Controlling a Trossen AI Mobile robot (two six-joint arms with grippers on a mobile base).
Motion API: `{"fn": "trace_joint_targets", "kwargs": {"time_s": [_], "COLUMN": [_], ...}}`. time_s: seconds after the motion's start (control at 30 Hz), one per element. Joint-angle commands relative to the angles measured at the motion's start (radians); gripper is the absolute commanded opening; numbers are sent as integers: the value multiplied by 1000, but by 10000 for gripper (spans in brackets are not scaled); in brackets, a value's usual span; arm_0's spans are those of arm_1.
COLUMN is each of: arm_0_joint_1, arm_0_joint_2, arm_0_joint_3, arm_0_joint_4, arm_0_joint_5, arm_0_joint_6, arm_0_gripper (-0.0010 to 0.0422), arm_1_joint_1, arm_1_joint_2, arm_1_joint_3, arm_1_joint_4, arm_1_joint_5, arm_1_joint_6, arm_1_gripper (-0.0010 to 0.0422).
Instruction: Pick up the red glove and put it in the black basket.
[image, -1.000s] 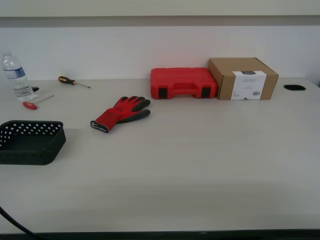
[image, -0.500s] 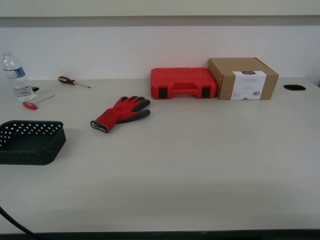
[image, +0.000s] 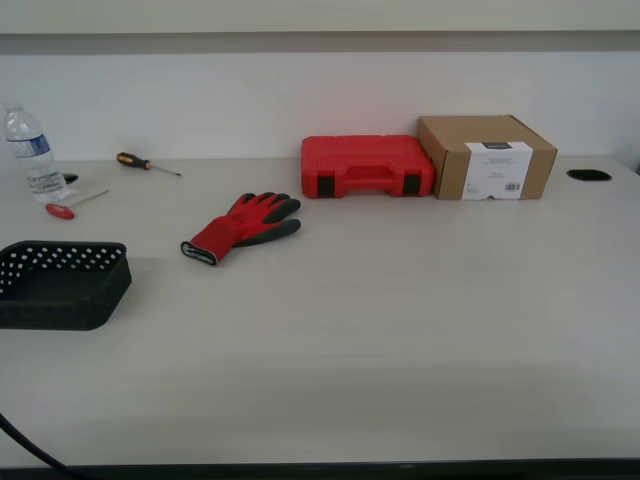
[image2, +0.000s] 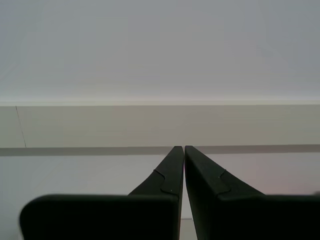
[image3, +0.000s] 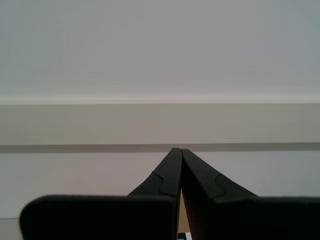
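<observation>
The red glove (image: 242, 227) lies flat on the tabletop (image: 380, 330), cuff toward the exterior view's left and near edge, dark fingertips pointing toward the back wall on the exterior view's right; nothing touches it, so it looks free to be picked from above. The black basket (image: 60, 284) sits well apart from it at the exterior view's left, its open top up and its left end cut off by the picture's edge, so I cannot see its whole rim or whether anything lies inside. Behind the glove, against the wall, stand a red plastic case (image: 367, 166) and, just beside it, a cardboard box (image: 487, 157); they are far enough back that I judge they should not hinder a reach. At the far left are a water bottle (image: 30, 153) and two screwdrivers (image: 146, 163), small and hard to make out. Neither arm shows in the exterior view. My first gripper (image2: 183, 148) points up at the bare wall with its fingertips almost together, only a hairline gap between them and nothing held; my second gripper (image3: 176, 149) likewise has its tips pressed closed on nothing. Both seem parked clear of the tabletop, so the reach toward the glove has not yet begun.
</observation>
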Motion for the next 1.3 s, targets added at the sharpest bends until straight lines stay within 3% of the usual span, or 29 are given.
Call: {"fn": "trace_joint_targets", "kwargs": {"time_s": [0.03,0.1,0.2,0.4,0.5,0.73,0.83,1.0,1.23,1.3], "arm_0_joint_1": [1,0,1,1,1,1,1,0,1,1], "arm_0_joint_2": [0,0,0,0,0,0,0,0,0,0], "arm_0_joint_3": [2,2,2,2,2,2,2,2,2,2], "arm_0_joint_4": [2,3,3,2,2,2,2,2,2,2], "arm_0_joint_5": [0,0,0,0,0,0,0,0,0,0], "arm_0_joint_6": [3,3,3,3,3,3,3,3,3,3], "arm_0_gripper": [0,0,0,0,0,0,0,0,0,0], "arm_1_joint_1": [0,0,0,-1,-1,-1,-2,-2,-2,-2], "arm_1_joint_2": [11,32,79,208,288,507,593,705,855,904], "arm_1_joint_3": [14,13,13,14,21,64,97,146,220,248], "arm_1_joint_4": [-87,-132,-183,-198,-199,-194,-195,-195,-207,-222], "arm_1_joint_5": [0,0,2,28,27,109,153,162,161,162], "arm_1_joint_6": [6,27,30,-28,-49,-47,-48,-47,-59,-66], "arm_1_gripper": [8,27,90,321,413,267,238,265,391,401]}}
